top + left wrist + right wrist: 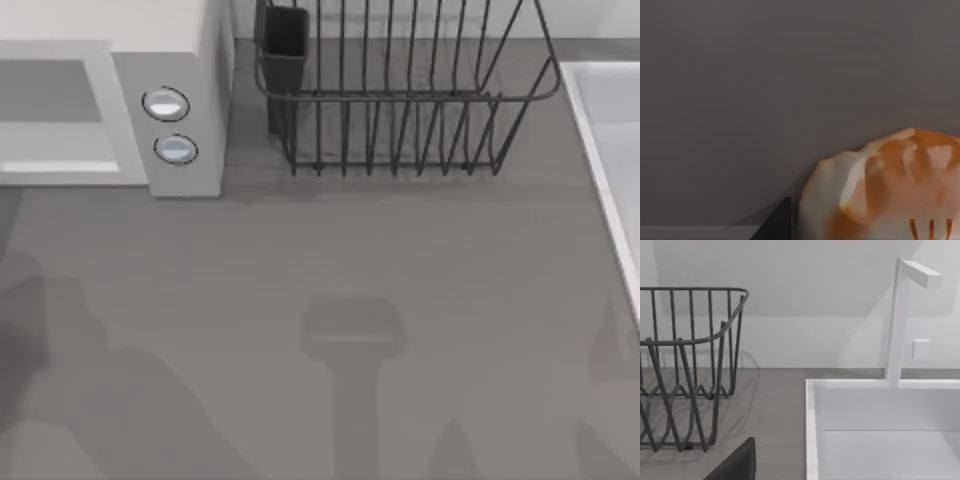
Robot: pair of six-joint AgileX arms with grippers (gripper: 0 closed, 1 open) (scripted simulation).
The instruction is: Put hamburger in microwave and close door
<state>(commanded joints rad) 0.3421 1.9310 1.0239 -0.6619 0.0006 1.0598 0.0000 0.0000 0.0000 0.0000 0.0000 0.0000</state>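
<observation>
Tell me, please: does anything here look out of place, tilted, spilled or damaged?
Nothing stands out. The microwave sits square at the table's far left with its door open, the dish rack stands upright beside it, and the hamburger looks whole. No spill is seen.

Hamburger, tan-orange w/ pale rim, close to camera, plain grey surface behind, dark wedge just beside it, pale strip along frame edge
</observation>
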